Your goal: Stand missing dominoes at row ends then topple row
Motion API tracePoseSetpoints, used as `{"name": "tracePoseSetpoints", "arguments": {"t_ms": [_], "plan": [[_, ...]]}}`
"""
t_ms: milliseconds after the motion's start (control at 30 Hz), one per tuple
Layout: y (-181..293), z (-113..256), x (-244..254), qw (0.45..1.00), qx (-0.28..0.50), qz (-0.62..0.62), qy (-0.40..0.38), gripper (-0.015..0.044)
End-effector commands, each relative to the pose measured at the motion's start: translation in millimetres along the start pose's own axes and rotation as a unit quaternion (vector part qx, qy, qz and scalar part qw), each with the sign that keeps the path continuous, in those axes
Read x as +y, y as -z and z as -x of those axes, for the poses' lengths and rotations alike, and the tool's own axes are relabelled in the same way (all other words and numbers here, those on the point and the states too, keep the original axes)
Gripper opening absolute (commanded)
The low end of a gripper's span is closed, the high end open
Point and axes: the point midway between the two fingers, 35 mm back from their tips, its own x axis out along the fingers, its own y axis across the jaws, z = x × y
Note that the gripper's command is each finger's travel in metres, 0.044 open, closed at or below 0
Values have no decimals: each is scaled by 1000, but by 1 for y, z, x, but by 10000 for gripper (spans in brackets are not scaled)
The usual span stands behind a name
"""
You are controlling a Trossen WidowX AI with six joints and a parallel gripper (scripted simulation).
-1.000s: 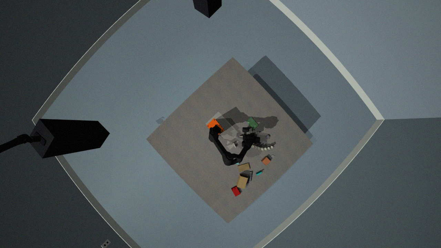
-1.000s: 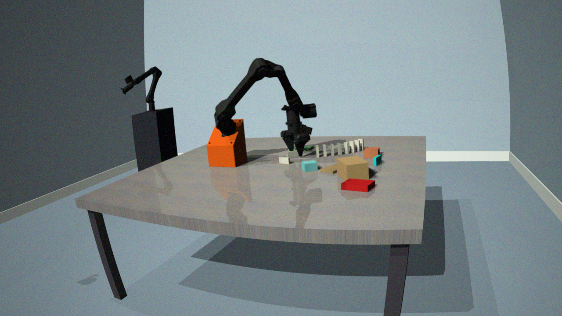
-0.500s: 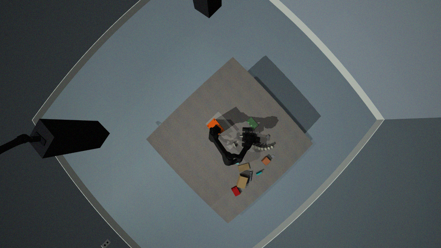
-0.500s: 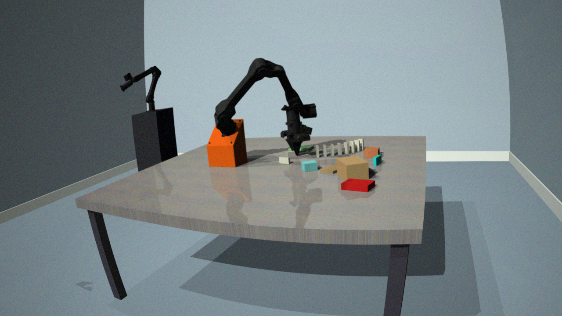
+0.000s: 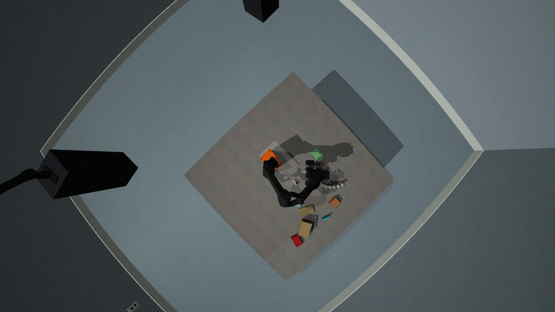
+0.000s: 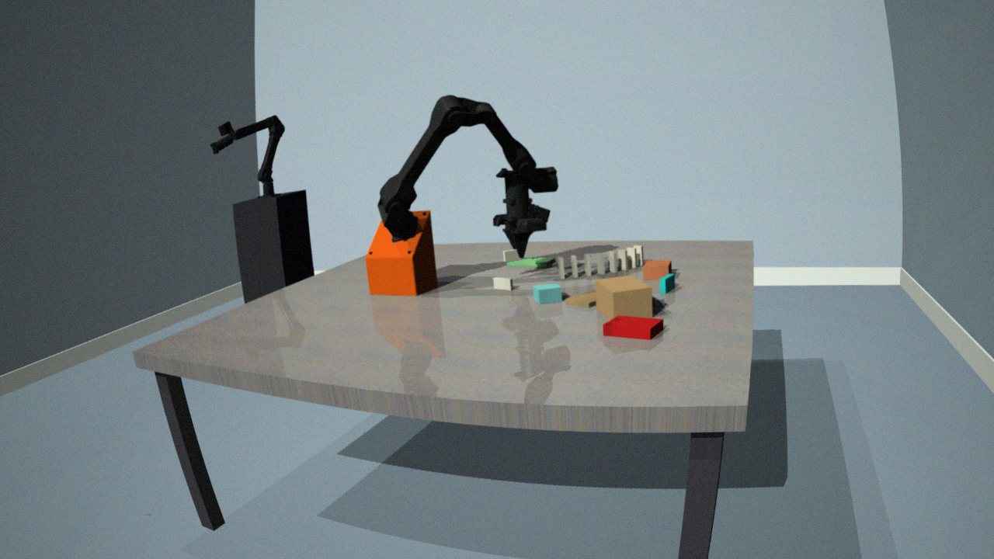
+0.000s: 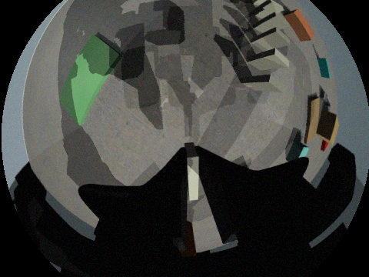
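Observation:
My gripper (image 6: 521, 255) (image 7: 189, 151) is shut on a pale domino (image 6: 510, 255) (image 7: 193, 181), gripped with its long side roughly level and held above the table. A row of several pale standing dominoes (image 5: 334, 186) (image 6: 589, 265) (image 7: 269, 61) curves away to the right of the gripper in the exterior view; its near end domino (image 6: 561, 267) (image 7: 265, 85) is upright and apart from the fingers. Another loose domino (image 5: 295, 181) (image 6: 502, 283) lies on the table, left of the row. In the top view the arm hides the fingertips.
A flat green block (image 5: 317, 154) (image 6: 531, 262) (image 7: 82, 92) lies near the gripper. A brown-orange block (image 5: 334, 202) (image 6: 656, 269) stands by the row's far end. A light blue block (image 6: 547, 293), a tan box (image 5: 305, 228) (image 6: 623, 299) and a red block (image 5: 296, 240) (image 6: 632, 327) are farther off.

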Motion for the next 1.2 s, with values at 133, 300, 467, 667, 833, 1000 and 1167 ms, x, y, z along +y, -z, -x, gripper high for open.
{"name": "tracePoseSetpoints", "arguments": {"t_ms": [133,300,467,667,833,1000,1167], "plan": [[-8,109,-2,1000,-16,-6,-1,22],[-8,111,-2,1000,-16,-6,-1,22],[0,111,37,993,-16,114,0,22],[-1,109,38,993,-20,113,-5,22],[-8,90,46,992,-46,108,-40,22],[-16,72,53,989,-76,101,-75,22],[-22,57,58,984,-110,92,-107,22]]}}
